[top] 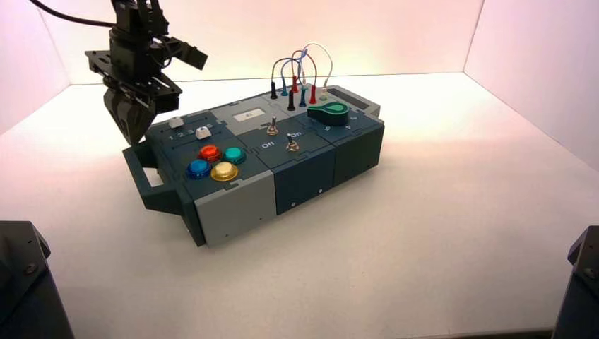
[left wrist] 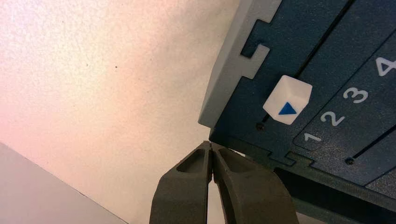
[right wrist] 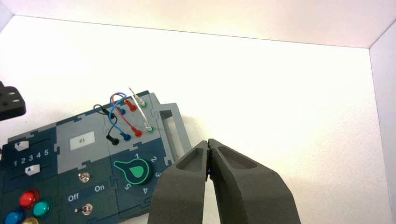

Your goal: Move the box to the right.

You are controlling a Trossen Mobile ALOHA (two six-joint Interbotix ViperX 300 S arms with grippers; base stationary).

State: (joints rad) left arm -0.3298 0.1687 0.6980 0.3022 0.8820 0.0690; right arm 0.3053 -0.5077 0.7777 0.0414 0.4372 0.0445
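Note:
The long dark blue-grey and grey box (top: pixel 304 176) lies slantwise mid-table, its end handle (top: pixel 145 176) toward the left. On top are four coloured buttons (top: pixel 215 161), two toggle switches (top: pixel 281 137), a green knob (top: pixel 330 111) and looped wires (top: pixel 300 67). My left gripper (top: pixel 134 138) is shut and empty, its tips right at the box's far left corner by the handle; the left wrist view shows the tips (left wrist: pixel 211 144) at the box's edge (left wrist: pixel 327 46). My right gripper (right wrist: pixel 208 141) is shut and empty, held above the table off the box's right end (right wrist: pixel 79 156).
A white slider knob with a blue triangle (left wrist: pixel 287 99) sits by a scale marked 1 to 5. A small display (right wrist: pixel 82 140) reads 61. White walls enclose the table on three sides. Dark arm bases stand at the front corners (top: pixel 25 282).

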